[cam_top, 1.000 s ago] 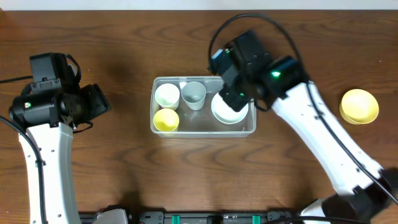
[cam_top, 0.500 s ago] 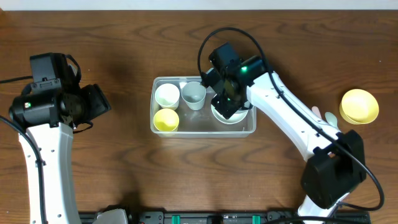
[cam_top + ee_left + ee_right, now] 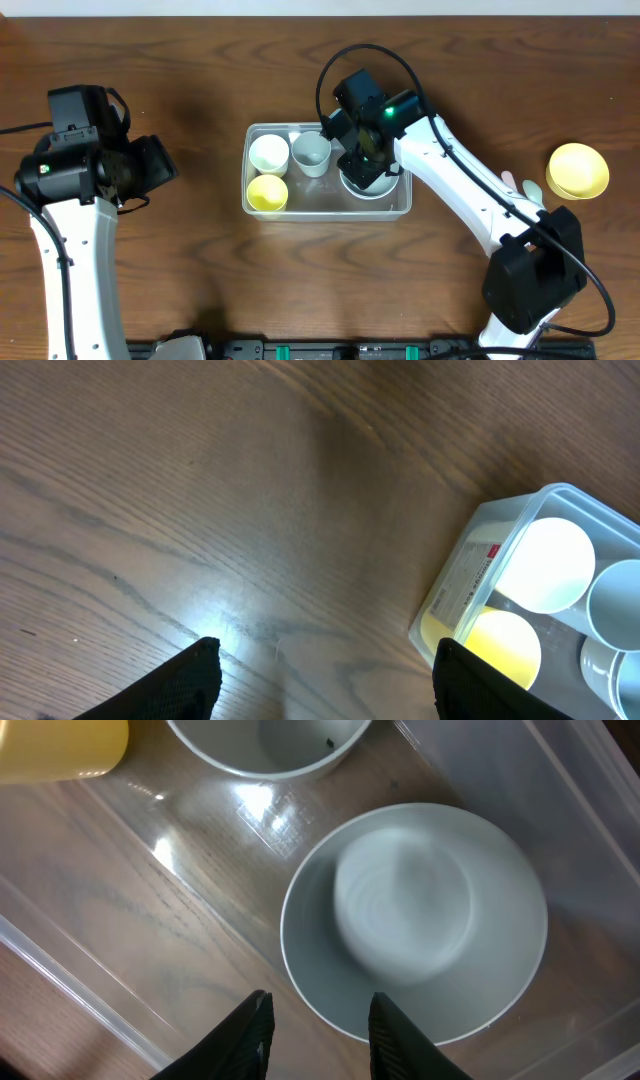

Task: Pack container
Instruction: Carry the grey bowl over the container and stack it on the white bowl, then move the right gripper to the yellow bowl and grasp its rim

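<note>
The container (image 3: 330,213) is a clear tub in the middle of the table. Inside it stand a white cup (image 3: 268,153), a pale grey cup (image 3: 311,152) and a yellow cup (image 3: 267,192). A white bowl (image 3: 377,187) lies at its right end. My right gripper (image 3: 362,162) hangs over that bowl. In the right wrist view its jaws stand apart just above the near rim of the bowl (image 3: 420,920), which rests on the container floor (image 3: 150,920). My left gripper (image 3: 325,655) is open and empty over bare wood, left of the container (image 3: 520,520).
A yellow bowl (image 3: 577,170) sits alone on the table at the far right. The right arm stretches from the front right across to the container. The left arm stands at the left side.
The right arm came down into the container's right end, and its jaws have parted above the white bowl on the floor. The left arm has not moved.
</note>
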